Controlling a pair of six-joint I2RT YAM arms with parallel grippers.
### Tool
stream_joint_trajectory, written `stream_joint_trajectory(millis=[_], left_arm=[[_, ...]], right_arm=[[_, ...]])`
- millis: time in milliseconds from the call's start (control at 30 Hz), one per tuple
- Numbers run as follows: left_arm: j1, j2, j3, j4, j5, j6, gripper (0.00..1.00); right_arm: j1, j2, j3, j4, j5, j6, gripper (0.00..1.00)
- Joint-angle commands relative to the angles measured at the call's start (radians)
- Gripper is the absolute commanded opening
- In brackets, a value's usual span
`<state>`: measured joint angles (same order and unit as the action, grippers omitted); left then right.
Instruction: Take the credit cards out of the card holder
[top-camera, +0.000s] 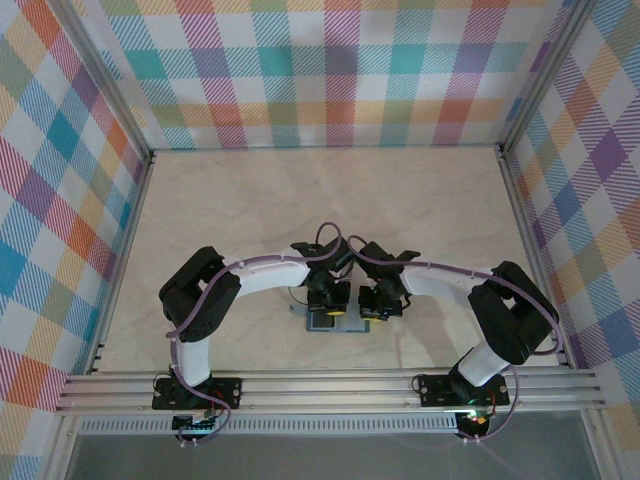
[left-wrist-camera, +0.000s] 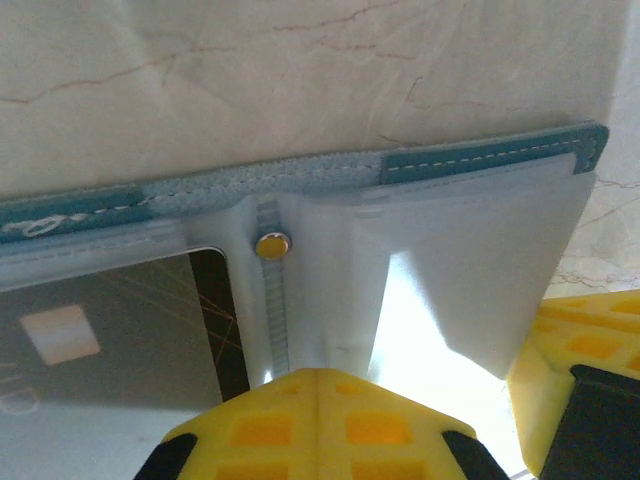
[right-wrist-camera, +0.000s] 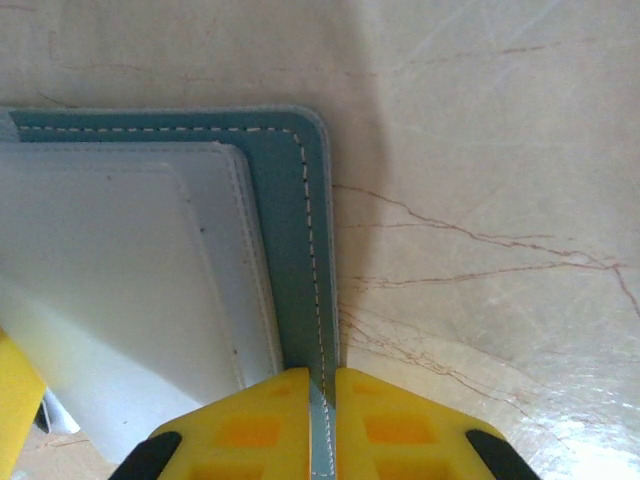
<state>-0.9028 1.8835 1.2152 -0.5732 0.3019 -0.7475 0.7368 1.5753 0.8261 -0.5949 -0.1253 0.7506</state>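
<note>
Holder held open: teal-blue folding card holder (right-wrist-camera: 290, 200), at 6 o'clock on the pale marbled table (top-camera: 300, 200), is clamped edgewise by right gripper (right-wrist-camera: 322, 420); left gripper (left-wrist-camera: 315, 410) is closed at its fold. Next, by judgement, the sleeved dark rectangular card (left-wrist-camera: 120, 320) must be pinched out.

A: Pose?
B: The left arm (top-camera: 260, 272) and right arm (top-camera: 440, 280) both bow inward, elbows out, wrists nearly meeting low over the counter (top-camera: 250, 200).
A: And the grip?
B: The left end effector (left-wrist-camera: 318, 400) has its pads pressed together on the holder (left-wrist-camera: 480, 165) at its middle; the right end effector (right-wrist-camera: 322, 400) nips its edge.
</note>
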Motion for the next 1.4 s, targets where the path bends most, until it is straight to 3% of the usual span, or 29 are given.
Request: stream_joint_trajectory(millis=[0, 200, 500, 600, 867, 1033, 1167, 1367], left_arm=[[-0.056, -0.013, 0.035, 0.007, 0.002, -0.003, 0.0], [-0.064, 0.064, 0.044, 0.032, 0.043, 0.003, 0.0], [-0.066, 0.114, 0.027, -0.01, 0.013, 0.028, 0.0], [-0.065, 0.107, 0.026, -0.019, 0.002, 0.033, 0.0], [-0.067, 0.037, 0.036, -0.039, -0.034, 0.029, 0.0], [-0.065, 0.012, 0.051, -0.044, -0.039, 0.028, 0.0], [-0.065, -0.004, 0.054, -0.042, -0.038, 0.025, 0.0], [-0.057, -0.028, 0.035, -0.03, -0.046, 0.011, 0.0]], right_arm=[[0.021, 0.031, -0.009, 0.052, -0.05, 0.0, 0.13], [0.021, 0.04, -0.01, 0.058, -0.056, -0.001, 0.13], [0.021, 0.03, 0.001, 0.043, -0.065, -0.002, 0.19], [0.021, 0.002, 0.018, 0.01, -0.046, -0.001, 0.27], [0.021, -0.141, 0.039, -0.037, -0.009, 0.031, 0.28], [0.022, -0.196, 0.026, 0.012, -0.048, 0.072, 0.22], [0.021, -0.204, -0.047, 0.197, -0.138, 0.173, 0.15], [0.015, -0.216, -0.121, 0.245, -0.083, 0.246, 0.08]])
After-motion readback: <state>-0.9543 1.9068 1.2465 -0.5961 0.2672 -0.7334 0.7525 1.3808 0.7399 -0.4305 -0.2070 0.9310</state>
